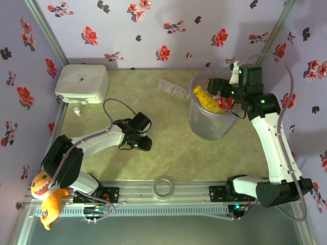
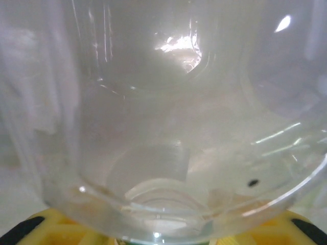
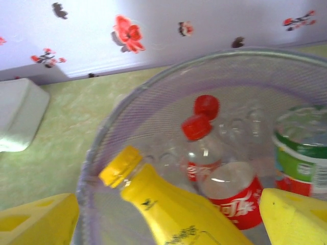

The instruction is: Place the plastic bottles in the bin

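Note:
A clear plastic bottle (image 2: 163, 127) sits tight against the left wrist camera, between the yellow fingers (image 2: 36, 230) of my left gripper (image 2: 163, 237), which is shut on it. That gripper (image 1: 138, 137) is low over the table's left middle. My right gripper (image 1: 223, 86) hangs open over the bin (image 1: 207, 127). Its yellow pads (image 3: 38, 219) stand apart on both sides of the yellow bottle (image 3: 173, 209), which leans on the bin's rim (image 3: 127, 102). Inside the bin lie a red-capped, red-labelled bottle (image 3: 225, 189) and a green-labelled one (image 3: 301, 158). Another clear bottle (image 1: 171, 88) lies to the left of the bin.
A white rounded box (image 1: 82, 83) stands at the back left, with a small white item (image 1: 76, 111) in front of it. A clear tape ring (image 1: 164, 186) lies at the near rail. An orange and yellow toy (image 1: 45, 196) sits by the left arm's base.

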You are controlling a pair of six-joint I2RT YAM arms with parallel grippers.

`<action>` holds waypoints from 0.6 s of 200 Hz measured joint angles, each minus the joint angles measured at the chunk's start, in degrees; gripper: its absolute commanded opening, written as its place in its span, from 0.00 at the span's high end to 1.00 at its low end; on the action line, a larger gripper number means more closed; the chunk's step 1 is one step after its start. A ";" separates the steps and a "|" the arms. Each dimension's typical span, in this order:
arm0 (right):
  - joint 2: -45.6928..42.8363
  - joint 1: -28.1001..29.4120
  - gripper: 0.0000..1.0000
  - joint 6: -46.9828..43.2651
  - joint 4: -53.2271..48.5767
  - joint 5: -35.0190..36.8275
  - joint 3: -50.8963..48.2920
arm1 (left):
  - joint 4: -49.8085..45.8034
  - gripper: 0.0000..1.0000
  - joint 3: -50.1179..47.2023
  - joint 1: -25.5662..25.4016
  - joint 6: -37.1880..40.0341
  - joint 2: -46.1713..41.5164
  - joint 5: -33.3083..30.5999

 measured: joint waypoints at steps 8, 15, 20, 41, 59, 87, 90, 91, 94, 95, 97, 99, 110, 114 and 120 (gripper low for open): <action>0.44 1.09 0.09 0.48 0.39 -0.26 0.09 | 1.16 0.80 1.25 0.26 0.00 -0.50 -0.26; 1.01 2.08 0.09 0.90 0.59 -0.33 0.33 | 2.08 0.83 2.29 0.50 0.00 -0.83 -0.48; 1.44 2.82 0.09 1.07 0.79 -0.44 0.48 | 2.78 0.85 3.15 0.70 0.00 -1.01 -0.63; 3.72 6.62 0.10 2.05 1.64 -0.50 1.66 | 5.68 0.94 5.42 1.62 0.04 -1.86 -0.94; 5.92 10.43 0.11 2.84 2.69 -0.52 3.19 | 8.41 1.00 5.79 2.69 0.02 -3.30 -1.09; 9.77 16.90 0.15 4.48 5.40 -0.90 5.49 | 16.98 1.00 1.95 4.55 -0.66 -8.83 -0.87; 10.36 17.77 0.15 4.61 6.05 -1.03 5.55 | 17.92 1.00 1.22 4.76 -0.83 -9.60 -0.79; 10.43 17.92 0.15 4.66 6.19 -1.05 5.57 | 18.49 1.00 0.87 4.87 -0.85 -9.94 -0.72; 10.78 18.49 0.15 5.07 6.62 -1.14 5.62 | 19.43 1.00 0.15 5.07 -1.03 -10.64 -0.63; 11.02 18.82 0.15 5.18 6.86 -1.18 5.66 | 19.63 1.00 -0.02 5.14 -1.05 -10.82 -0.59; 11.34 19.34 0.15 5.22 7.13 -1.27 5.73 | 20.41 1.00 -0.57 5.29 -1.16 -11.37 -0.39; 11.52 19.63 0.15 5.38 7.34 -1.29 5.79 | 21.09 1.00 -1.11 5.46 -1.27 -11.82 -0.33; 13.51 22.03 0.16 6.19 8.90 -1.79 6.21 | 24.44 1.00 -3.58 6.25 -2.12 -13.88 0.26; 14.36 22.82 0.16 6.54 9.62 -1.90 6.45 | 25.49 1.00 -4.39 6.51 -2.38 -14.43 0.50; 15.56 23.93 0.16 6.91 10.12 -2.01 6.95 | 27.12 1.00 -5.68 6.99 -2.84 -15.26 0.87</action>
